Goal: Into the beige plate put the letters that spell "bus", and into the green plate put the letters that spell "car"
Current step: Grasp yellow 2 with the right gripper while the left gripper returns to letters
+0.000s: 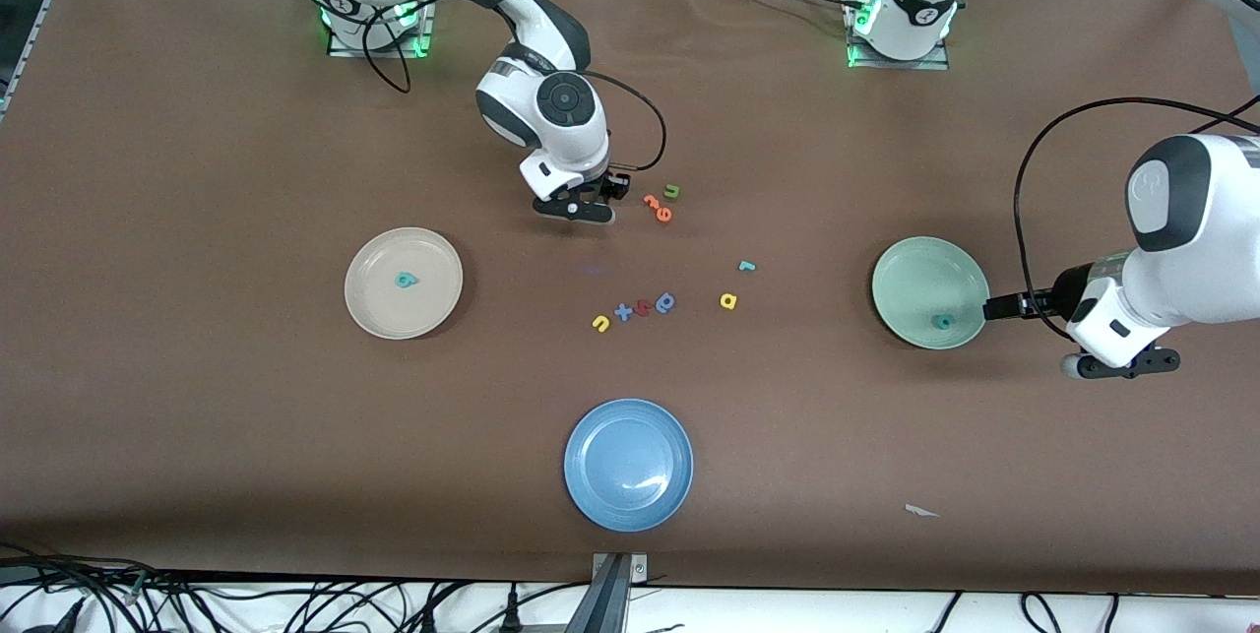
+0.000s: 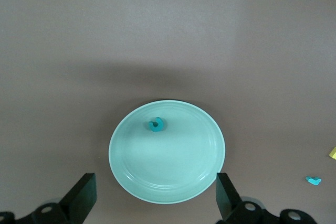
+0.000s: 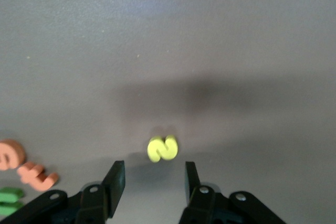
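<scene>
The beige plate (image 1: 364,313) holds the teal "b" (image 1: 406,280). In the green plate (image 1: 915,269) lies the teal "c" (image 1: 942,322) (image 2: 156,125). My right gripper (image 1: 576,210) (image 3: 154,167) hangs low over the table beside the orange letters (image 1: 657,208), open, with the yellow "s" (image 3: 163,148) just ahead of its fingertips and not between them. In the front view that gripper hides the "s". The yellow "u" (image 1: 600,322), yellow "a" (image 1: 728,300) and teal "r" (image 1: 747,266) lie on the table between the plates. My left gripper (image 1: 1127,362) (image 2: 155,179) is wide open and empty beside the green plate (image 2: 173,182).
A blue plate (image 1: 591,495) sits nearest the front camera. A blue "x" (image 1: 623,311), a red letter (image 1: 643,307) and a blue "a" (image 1: 665,302) lie in a row with the yellow "u". A green "u" (image 1: 671,190) is next to the orange letters.
</scene>
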Controlling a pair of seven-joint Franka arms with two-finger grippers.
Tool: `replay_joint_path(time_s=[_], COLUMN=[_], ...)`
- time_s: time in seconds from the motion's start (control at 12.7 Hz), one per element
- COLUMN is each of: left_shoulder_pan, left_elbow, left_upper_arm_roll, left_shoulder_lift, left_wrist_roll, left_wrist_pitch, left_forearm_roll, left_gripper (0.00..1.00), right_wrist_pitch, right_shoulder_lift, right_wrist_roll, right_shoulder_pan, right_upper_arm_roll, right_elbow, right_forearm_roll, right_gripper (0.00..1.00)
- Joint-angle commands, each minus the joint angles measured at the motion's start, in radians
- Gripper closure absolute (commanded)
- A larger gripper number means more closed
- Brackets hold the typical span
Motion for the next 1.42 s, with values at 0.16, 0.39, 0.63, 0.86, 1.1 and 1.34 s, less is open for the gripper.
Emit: replay_joint_path(time_s=[0.16,0.39,0.63,0.86,1.1,1.34], left_shoulder_pan=[-0.033,-0.09,-0.147,-0.223,-0.306,-0.372], left_elbow=[-0.007,-0.014,-0.06,-0.143,-0.276,-0.349], left_upper_arm_roll=[-0.054,-0.065,-0.065,-0.065,-0.065,-0.064], left_shoulder_lift=[0.0,0.016,0.018,0.023,0.023,0.036], left_wrist_roll=[-0.141,-0.228,-0.264,-0.365,-0.465,-0.537], left_wrist_pitch=[-0.018,-0.018,-0.006,0.092,0.296,0.453], left_forearm_roll=[0.009,-0.015,-0.119,-0.122,-0.122,-0.119], left_gripper=[0.0,0.0,0.0,0.0,0.01,0.05], right_wrist_pitch=[0.003,0.007,0.009,0.01,0.009,-0.055], right_shoulder_lift=[0.034,0.045,0.051,0.056,0.056,0.025], right_wrist_roll=[0.024,0.026,0.024,0.026,0.024,0.003], right_shoulder_pan=[0.007,0.007,0.007,0.009,0.007,-0.003], right_upper_arm_roll=[-0.002,-0.002,-0.002,-0.002,-0.002,0.0], right_elbow=[0.016,0.019,0.02,0.02,0.02,0.04], right_forearm_roll=[-0.124,-0.128,-0.129,-0.141,-0.148,-0.148], right_gripper=[0.46,0.5,0.59,0.65,0.87,0.87])
